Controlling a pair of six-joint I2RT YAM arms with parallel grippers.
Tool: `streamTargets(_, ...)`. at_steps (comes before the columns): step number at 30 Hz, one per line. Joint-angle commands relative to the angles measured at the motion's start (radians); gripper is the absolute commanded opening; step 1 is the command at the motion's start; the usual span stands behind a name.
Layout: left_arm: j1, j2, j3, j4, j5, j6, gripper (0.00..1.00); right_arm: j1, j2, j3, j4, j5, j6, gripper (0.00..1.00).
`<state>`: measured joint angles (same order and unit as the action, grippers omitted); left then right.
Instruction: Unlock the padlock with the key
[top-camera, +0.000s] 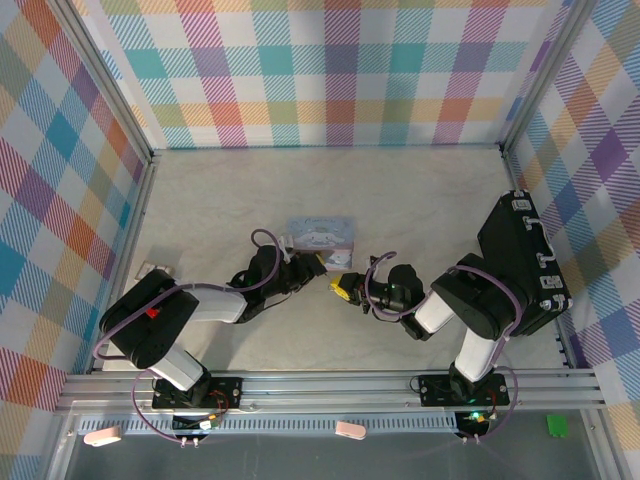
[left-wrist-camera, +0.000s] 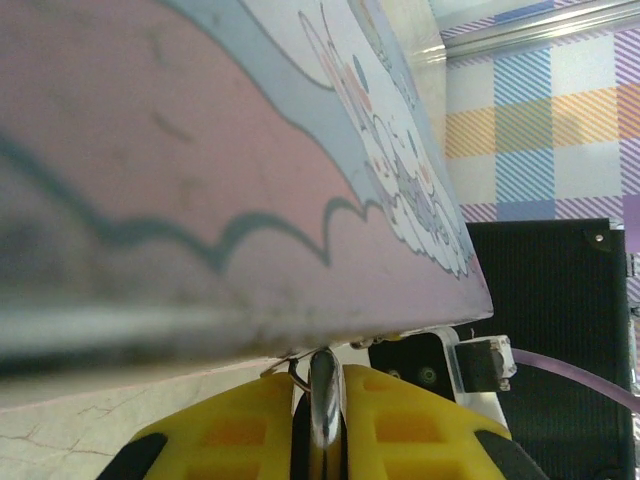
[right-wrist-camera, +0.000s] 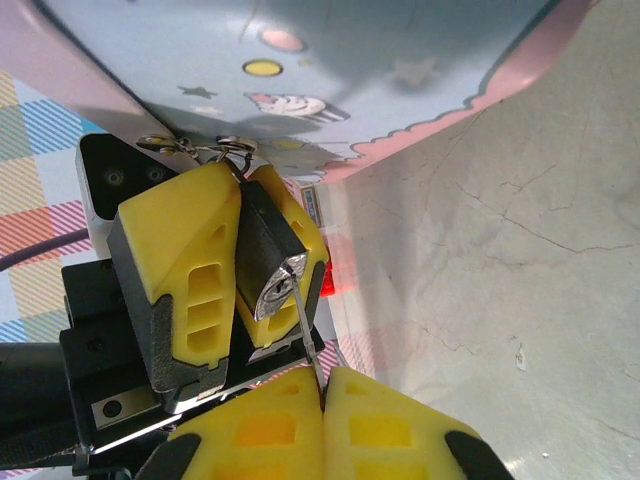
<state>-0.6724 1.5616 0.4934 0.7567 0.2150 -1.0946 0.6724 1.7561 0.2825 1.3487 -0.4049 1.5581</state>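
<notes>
The right gripper (right-wrist-camera: 323, 382), at the bottom of its wrist view, is pinched tight on the key (right-wrist-camera: 308, 340), whose thin blade slants up-left out of its grip. The blade's tip meets the silver keyway face of the padlock (right-wrist-camera: 265, 250), just left of centre. I can't tell whether it is seated or only touching. The left gripper (right-wrist-camera: 243, 190) is clamped on the padlock's dark body, steadying it under the edge of the tin (right-wrist-camera: 380, 60) that runs across the top of the frame. The shackle (right-wrist-camera: 232, 146) looks still hooked to the tin. I'd say grasping and lining up are done. Pushing the key home, turning it and freeing the shackle remain.
</notes>
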Motion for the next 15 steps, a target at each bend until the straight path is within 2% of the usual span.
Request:
streamTargets(1, 0.002, -0.044, -0.005, 0.095, -0.002, -0.031, 0.0, -0.007, -0.043, 0.019, 0.058, -0.001, 0.01, 0.0)
streamTargets(15, 0.001, -0.024, -0.012, 0.167, 0.016, -0.097, 0.0, -0.005, -0.067, 0.022, 0.058, 0.015, 0.008, 0.0)
